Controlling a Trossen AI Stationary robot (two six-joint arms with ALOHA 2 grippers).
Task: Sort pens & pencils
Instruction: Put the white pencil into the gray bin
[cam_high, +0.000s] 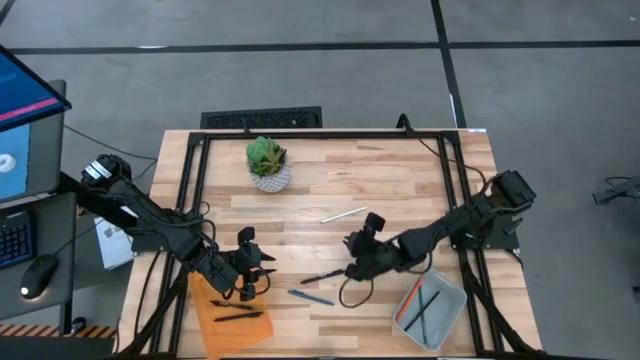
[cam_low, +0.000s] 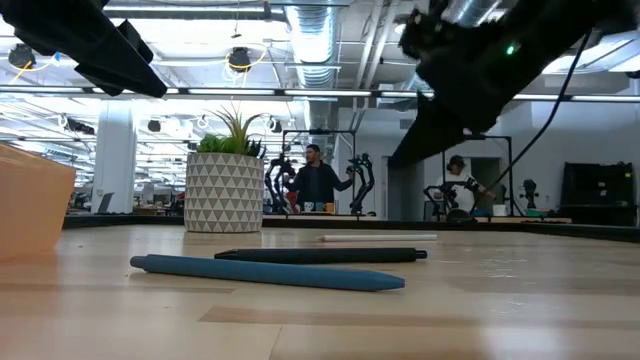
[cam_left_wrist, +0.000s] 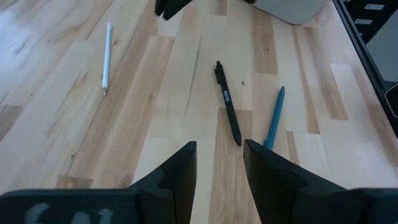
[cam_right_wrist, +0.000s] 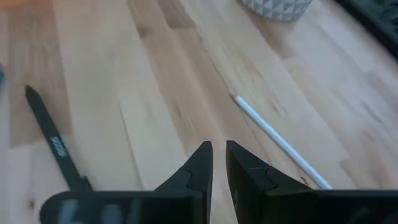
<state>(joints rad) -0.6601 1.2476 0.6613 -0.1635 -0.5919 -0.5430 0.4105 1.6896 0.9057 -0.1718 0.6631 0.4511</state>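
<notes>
Both grippers empty above the table, pens and one pencil loose between them.

The left gripper (cam_high: 248, 277) hovers with fingers parted beside the orange tray (cam_high: 228, 327) holding two black pens (cam_high: 240, 315). The right gripper (cam_high: 362, 262) hangs with fingers nearly together, holding nothing. Between them lie a black pen (cam_high: 322, 277) and a blue pen (cam_high: 311, 296); the white pencil (cam_high: 343, 214) lies farther back. The grey tray (cam_high: 448, 312) sits at near right.

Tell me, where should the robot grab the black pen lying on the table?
Probably at the middle of the black pen, coming straight down from above. It lies flat on the bare table, apart from the blue pen, so fingers can straddle its slim barrel crosswise.
</notes>
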